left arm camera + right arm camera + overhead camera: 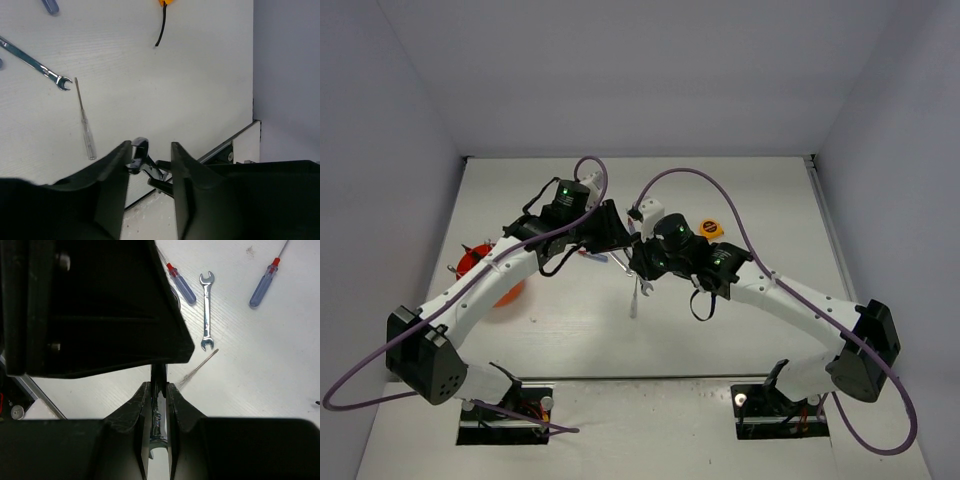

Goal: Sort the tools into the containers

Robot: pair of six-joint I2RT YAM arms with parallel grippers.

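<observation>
Your right claw (pixel 159 387) clamps a thin wrench (pixel 157 421) around its middle; one end pokes between your left claw's (pixel 150 147) half-parted fingers, hugging one finger. Left arm sits nearer the tub (pixel 508 295).

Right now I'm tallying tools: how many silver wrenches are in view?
2. One wrench lies on the table between two blue screwdrivers; the other wrench is pinched in the right gripper. The arms may hide more.

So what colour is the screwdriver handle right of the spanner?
The screwdriver handle is blue with a red collar; clearest in the right wrist view.
</observation>
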